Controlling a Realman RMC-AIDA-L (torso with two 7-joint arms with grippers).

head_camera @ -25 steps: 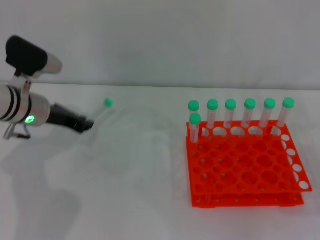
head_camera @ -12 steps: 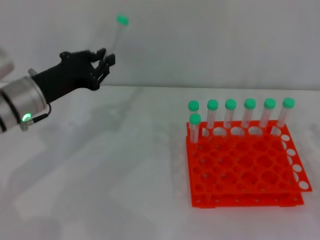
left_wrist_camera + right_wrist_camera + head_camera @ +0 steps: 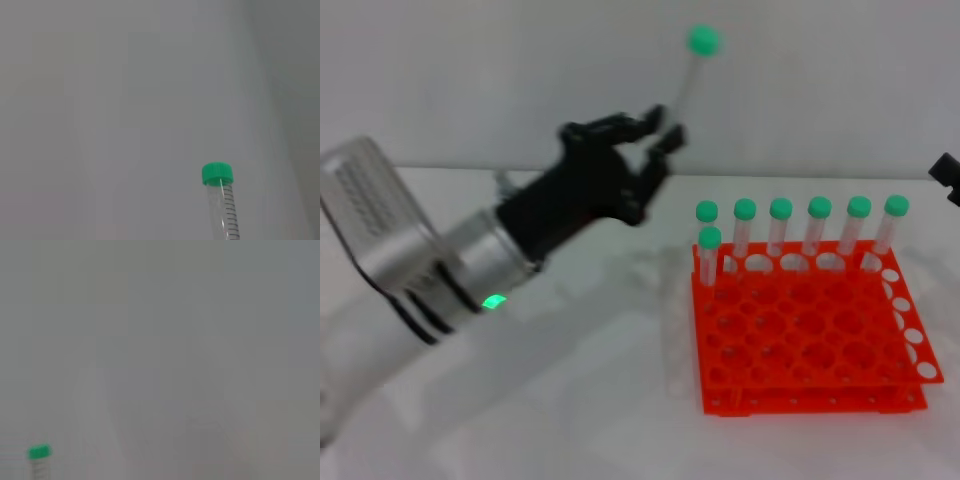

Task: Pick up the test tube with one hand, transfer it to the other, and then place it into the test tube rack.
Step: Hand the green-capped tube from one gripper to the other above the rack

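Head view: the left gripper [image 3: 655, 135] sits in the upper middle of the frame, raised above the white table [image 3: 590, 400], its black fingers [image 3: 669, 138] closed on the lower end of the test tube [image 3: 692, 65]. The tube points up and leans slightly right, its green cap at the top edge of the frame, against the grey wall. The left arm's silver forearm runs down to the lower left of the frame, a green light lit on it. The test tube rack [image 3: 810, 335] stands on the table in the right half of the frame, below and right of the held tube and well apart from it. Seven green-capped tubes [image 3: 780, 228] stand upright in it: six along the far row, one just in front of that row at its left end. At the right edge of the frame, a small black part of the right gripper [image 3: 946, 178] shows; whether its fingers are apart or together cannot be told.

Left wrist view: the tube's green cap and graduated clear body [image 3: 223, 206] rise from the lower right of the frame against plain grey.

Right wrist view: a green cap [image 3: 39, 452] on a tube shows in the lower left corner, blurred; the rest is plain grey.
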